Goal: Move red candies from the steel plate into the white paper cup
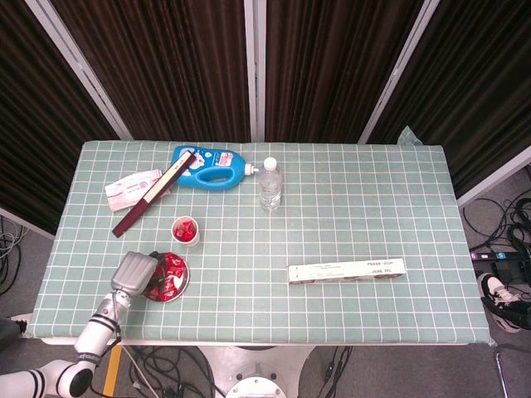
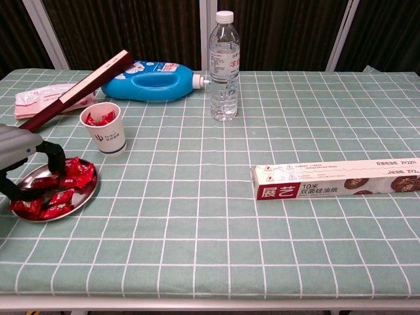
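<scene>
The steel plate [image 1: 187,280] [image 2: 88,196] lies near the table's front left corner, with several red candies [image 1: 172,267] [image 2: 63,195] piled on it. Just behind it stands the white paper cup [image 1: 185,231] [image 2: 105,129], which has a few red candies inside. My left hand [image 1: 135,272] [image 2: 21,156] hangs over the plate's left half. Its fingers [image 2: 56,159] curve down, spread apart, and reach into the candy pile. I see no candy lifted clear of the plate. My right hand shows in neither view.
A long dark red box [image 1: 153,204] [image 2: 73,93] lies behind the cup, beside a pink packet [image 1: 131,186] and a blue detergent bottle [image 1: 212,168] on its side. A water bottle [image 1: 269,184] [image 2: 224,64] stands mid-table. A long wrap box [image 1: 347,270] [image 2: 336,178] lies right of centre.
</scene>
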Motion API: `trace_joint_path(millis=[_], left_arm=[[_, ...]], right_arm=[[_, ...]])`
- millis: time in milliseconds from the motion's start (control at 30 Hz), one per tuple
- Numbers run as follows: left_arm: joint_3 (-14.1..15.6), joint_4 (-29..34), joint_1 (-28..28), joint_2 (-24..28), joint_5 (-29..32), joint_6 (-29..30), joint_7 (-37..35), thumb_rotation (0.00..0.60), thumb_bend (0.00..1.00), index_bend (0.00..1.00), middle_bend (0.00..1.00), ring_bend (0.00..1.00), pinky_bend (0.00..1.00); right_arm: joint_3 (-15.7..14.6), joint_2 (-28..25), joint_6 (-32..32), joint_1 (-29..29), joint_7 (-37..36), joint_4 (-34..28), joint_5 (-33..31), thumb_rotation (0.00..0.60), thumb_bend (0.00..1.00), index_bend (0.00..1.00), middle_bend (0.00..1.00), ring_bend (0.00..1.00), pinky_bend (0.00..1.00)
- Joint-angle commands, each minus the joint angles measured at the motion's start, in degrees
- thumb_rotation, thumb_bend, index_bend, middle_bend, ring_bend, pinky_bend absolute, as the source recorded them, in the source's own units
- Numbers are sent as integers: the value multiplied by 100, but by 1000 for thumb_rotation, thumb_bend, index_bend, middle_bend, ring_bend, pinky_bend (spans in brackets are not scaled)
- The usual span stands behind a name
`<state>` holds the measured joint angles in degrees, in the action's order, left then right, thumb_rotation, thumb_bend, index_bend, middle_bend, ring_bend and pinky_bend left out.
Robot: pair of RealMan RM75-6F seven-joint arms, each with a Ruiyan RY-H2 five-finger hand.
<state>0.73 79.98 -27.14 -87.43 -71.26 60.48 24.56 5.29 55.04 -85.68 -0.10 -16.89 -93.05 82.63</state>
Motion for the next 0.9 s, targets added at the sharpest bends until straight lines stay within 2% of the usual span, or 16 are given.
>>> trace_joint_path(millis=[33,167,467,700,900], left_arm=[[-22,-119,-26,-67,0,-46,16,600,315,474,513,935,1000],[-27,-258,-24,-116,46,-86,105,600,322,500,555,937,1000],[-26,-305,14,-113,111,-120,207,600,329,522,574,937,1000],[-64,-394,9,-130,-9,-156,-119,600,404,634,724,955,1000],[-207,58,4,188,-254,89,-427,600,425,657,744,960,1000]], right_arm=[[0,-6,7,0,1,-8,-8,600,29,0,138,0,362],[-1,-21,-4,-7,14,-31,-8,600,28,0,138,0,363],[-2,-31,-9,-3,57,-71,1,600,29,0,138,0,364],[-8,-49,-38,-20,37,-92,18,600,29,0,138,0,364],[-21,-57,-56,-30,-30,-69,55,600,29,0,138,0,365]])
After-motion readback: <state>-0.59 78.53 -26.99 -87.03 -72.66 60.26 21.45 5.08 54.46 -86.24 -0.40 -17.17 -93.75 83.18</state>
